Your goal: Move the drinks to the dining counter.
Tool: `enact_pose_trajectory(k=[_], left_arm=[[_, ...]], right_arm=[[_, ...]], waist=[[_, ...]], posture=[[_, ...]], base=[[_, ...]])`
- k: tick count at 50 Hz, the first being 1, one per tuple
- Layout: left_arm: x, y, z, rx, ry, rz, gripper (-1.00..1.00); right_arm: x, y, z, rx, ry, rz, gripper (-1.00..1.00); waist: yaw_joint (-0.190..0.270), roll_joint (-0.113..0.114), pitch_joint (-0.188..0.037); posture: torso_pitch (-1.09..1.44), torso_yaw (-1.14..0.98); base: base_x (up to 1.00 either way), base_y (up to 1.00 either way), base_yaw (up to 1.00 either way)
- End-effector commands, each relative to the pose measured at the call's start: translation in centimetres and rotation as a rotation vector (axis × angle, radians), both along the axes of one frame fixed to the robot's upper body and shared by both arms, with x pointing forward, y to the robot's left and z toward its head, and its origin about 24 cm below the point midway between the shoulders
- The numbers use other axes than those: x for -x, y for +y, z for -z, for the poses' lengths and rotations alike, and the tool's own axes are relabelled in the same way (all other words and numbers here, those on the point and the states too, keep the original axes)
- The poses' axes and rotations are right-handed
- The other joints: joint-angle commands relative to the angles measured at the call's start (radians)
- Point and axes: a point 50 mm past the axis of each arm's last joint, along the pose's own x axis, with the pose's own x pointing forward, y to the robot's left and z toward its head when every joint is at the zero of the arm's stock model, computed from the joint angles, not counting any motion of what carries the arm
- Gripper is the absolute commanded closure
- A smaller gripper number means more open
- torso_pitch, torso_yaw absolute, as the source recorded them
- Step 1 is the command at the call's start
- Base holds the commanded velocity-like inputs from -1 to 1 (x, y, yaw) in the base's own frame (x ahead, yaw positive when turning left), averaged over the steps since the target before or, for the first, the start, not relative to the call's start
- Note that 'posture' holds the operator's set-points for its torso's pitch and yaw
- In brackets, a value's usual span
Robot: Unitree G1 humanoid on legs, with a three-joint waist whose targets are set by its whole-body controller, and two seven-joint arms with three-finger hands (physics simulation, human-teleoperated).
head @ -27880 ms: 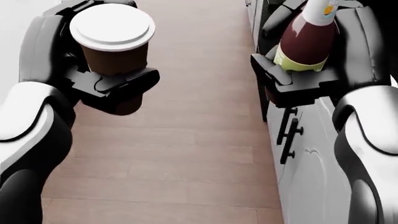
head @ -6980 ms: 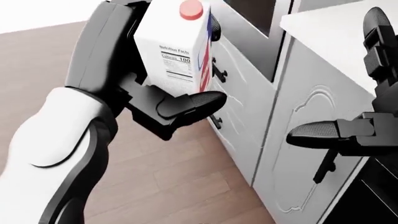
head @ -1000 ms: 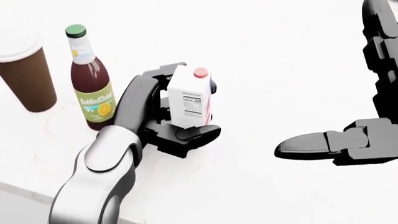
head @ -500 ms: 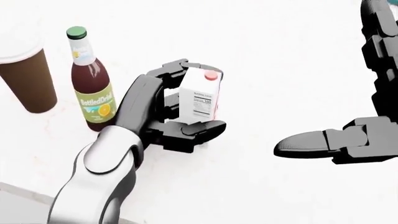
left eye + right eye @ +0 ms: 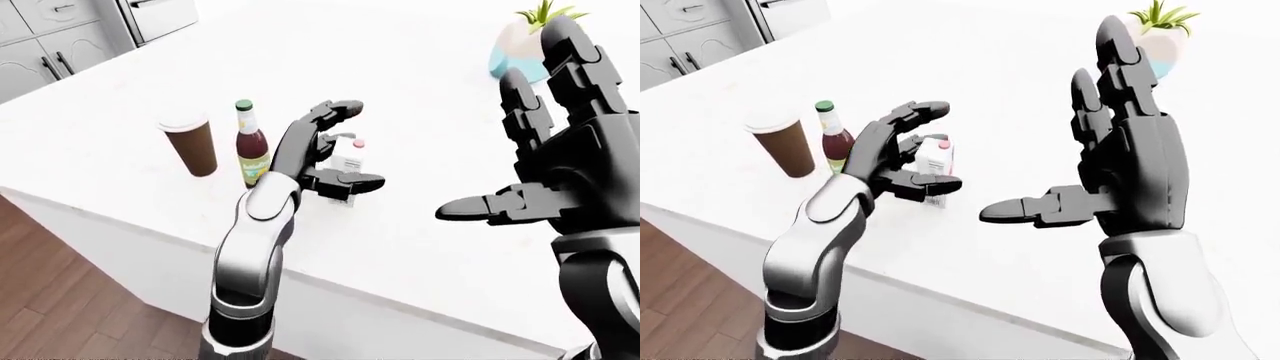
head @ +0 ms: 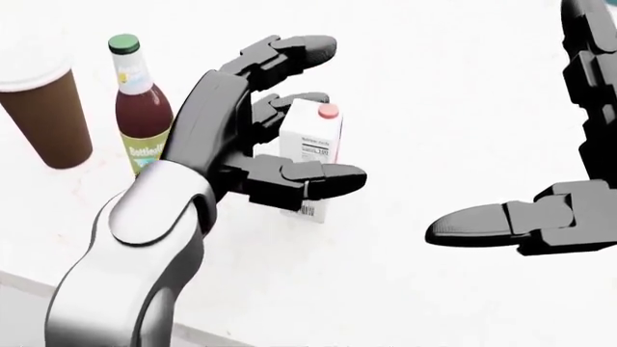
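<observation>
Half a second ago the fingers of the left robot hand [image 6: 275, 134] were wrapped round the milk carton [image 6: 310, 155]; now they are spread wide, the upper fingers lifted clear above the carton and the thumb lying across its lower face. The carton stands upright on the white worktop [image 6: 434, 94], just to the right of the juice bottle [image 6: 138, 101] in the head view. The lidded brown coffee cup [image 6: 40, 108] stands left of the bottle, near it.

The right robot hand [image 5: 1110, 169] is held up above the worktop, empty, fingers pointing upward and thumb stretched towards the left.

A potted plant [image 5: 1155, 34] sits at the top right of the right-eye view, well apart from the drinks.
</observation>
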Motion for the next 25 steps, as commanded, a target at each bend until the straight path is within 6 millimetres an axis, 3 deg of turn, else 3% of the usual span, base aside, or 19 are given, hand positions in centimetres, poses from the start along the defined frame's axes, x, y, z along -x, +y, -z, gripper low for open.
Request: enact_pose_trajectory(k=[1, 4, 16, 25], left_arm=[[0.6, -0.3, -2.0, 0.018, -0.084, 0.009, -0.46], [0.7, -0.4, -2.8, 0.019, -0.099, 0.009, -0.58], [2.9, -0.8, -6.5, 0.011, -0.170, 0.025, -0.60], [6.6, -0.2, -8.7, 0.045, -0.239, 0.046, -0.58]], right_arm=[[0.5, 0.0, -0.9, -0.001, -0.064, 0.003, -1.00], [0.6, 0.0, -1.2, 0.000, -0.068, 0.002, -1.00], [1.0, 0.1, -2.0, 0.004, -0.083, -0.004, -1.00], [1.5, -0.1, -2.5, 0.001, -0.098, -0.001, -1.00]], waist=[[0.000, -0.004, -0.021], [0.000, -0.005, -0.020], [0.002, -0.011, -0.011], [0.002, -0.015, -0.003]], posture=[[0.00, 0.00], [0.00, 0.00], [0.00, 0.00], [0.00, 0.00]], base=[[0.00, 0.00, 0.00], [0.00, 0.00, 0.00], [0.00, 0.00, 0.00], [0.00, 0.00, 0.00]])
